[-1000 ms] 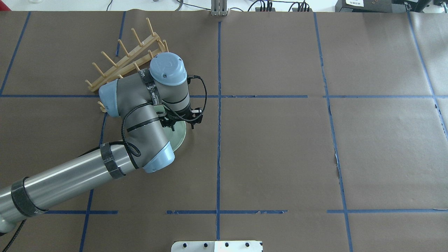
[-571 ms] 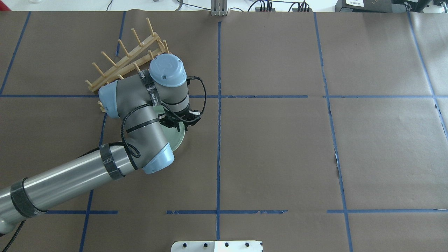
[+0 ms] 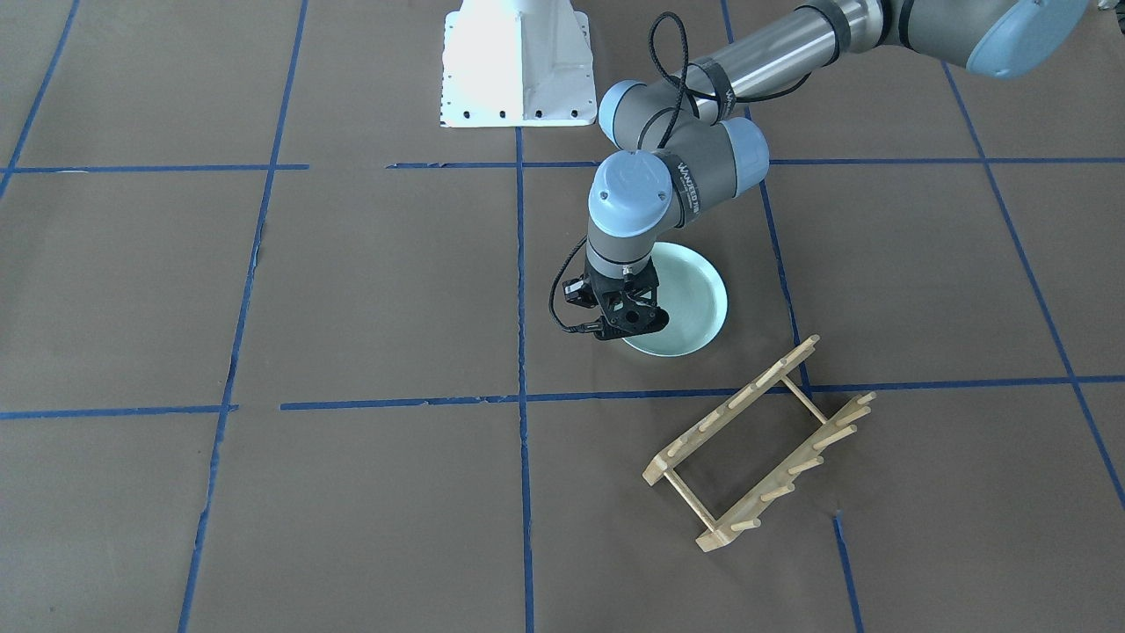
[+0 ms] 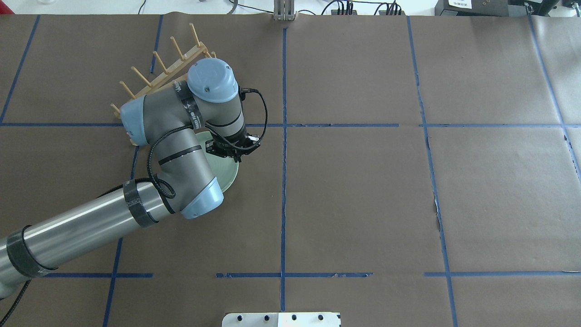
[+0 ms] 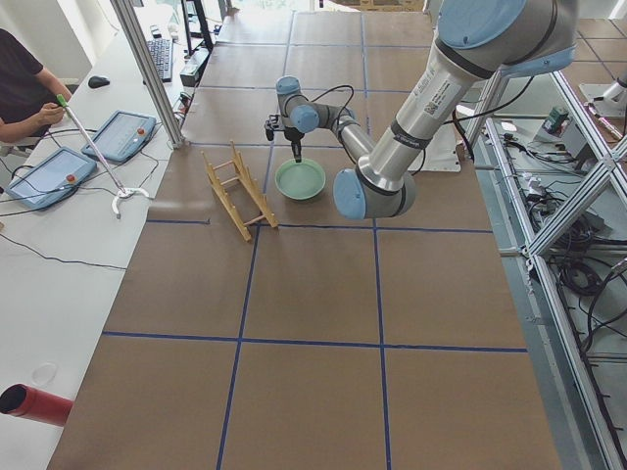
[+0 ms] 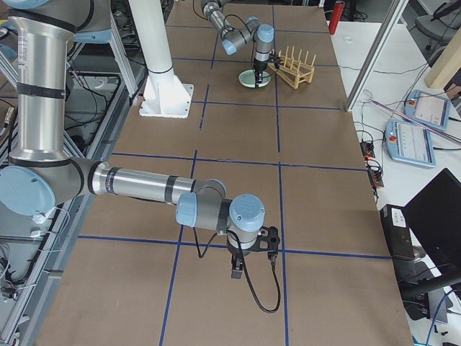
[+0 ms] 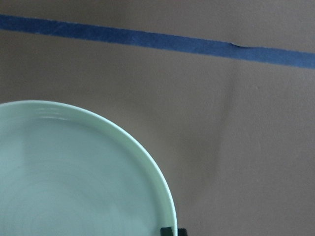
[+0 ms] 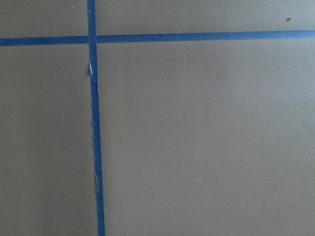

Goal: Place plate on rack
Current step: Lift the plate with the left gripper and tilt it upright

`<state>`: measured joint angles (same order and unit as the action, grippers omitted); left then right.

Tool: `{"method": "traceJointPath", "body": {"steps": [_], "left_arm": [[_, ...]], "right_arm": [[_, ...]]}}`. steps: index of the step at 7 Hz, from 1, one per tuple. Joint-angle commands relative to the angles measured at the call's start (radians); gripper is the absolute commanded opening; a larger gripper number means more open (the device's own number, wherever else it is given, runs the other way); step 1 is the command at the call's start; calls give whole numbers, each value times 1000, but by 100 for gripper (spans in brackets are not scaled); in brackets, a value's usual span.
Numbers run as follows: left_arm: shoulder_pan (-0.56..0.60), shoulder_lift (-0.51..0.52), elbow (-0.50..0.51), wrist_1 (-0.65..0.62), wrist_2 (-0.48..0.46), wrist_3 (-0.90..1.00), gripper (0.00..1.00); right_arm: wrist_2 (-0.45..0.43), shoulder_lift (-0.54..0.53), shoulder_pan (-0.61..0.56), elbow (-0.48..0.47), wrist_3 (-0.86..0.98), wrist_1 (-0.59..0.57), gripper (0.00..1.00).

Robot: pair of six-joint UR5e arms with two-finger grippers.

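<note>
1. The plate: round, pale mint-green, with a low raised rim and faint rings. It sits on the brown paper in the robot's-left half of the counter, about midway between the robot's edge and the operators' edge. It is just left of the centre line of blue tape. It is not on the rack; a strip of bare paper lies between the two. Whether its gripped side is clear of the paper cannot be told.

2. The rack: light wood, two rails of upright pegs joined by two thin cross rods. It stands askew to the tape grid, nearer the operators' edge than the plate and further toward the counter's left end.

3. The left gripper: black and pointing straight down. It is at the plate's rim on the side facing the centre line. In the wrist view two dark fingertips show at the bottom edge with the rim between them, so the jaws are clamped on the plate.

4. The left arm: comes in from the counter's left, robot-side corner. Its bent wrist covers much of the plate and part of the rack from overhead.

5. The right gripper: hangs over bare paper near a tape crossing toward the counter's right end, well apart from plate and rack. Whether its jaws are apart or together cannot be told.

6. The white mounting base: at the middle of the robot's edge.
</note>
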<state>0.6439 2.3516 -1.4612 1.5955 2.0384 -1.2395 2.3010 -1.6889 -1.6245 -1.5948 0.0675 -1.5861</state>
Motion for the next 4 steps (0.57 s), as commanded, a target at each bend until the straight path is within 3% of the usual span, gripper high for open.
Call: {"method": "traceJointPath", "body": {"steps": [1,3,4], "left_arm": [[100,8,-190,-121,2,-6,0],[195,9,-325,-122,3,-153,0],[260,-3,-335,11,3,-223,0]], "right_arm": [[0,0,0,-1,0,0,100],[0,0,0,-1,0,0,100],[0,0,0,1,0,0,100]]}}
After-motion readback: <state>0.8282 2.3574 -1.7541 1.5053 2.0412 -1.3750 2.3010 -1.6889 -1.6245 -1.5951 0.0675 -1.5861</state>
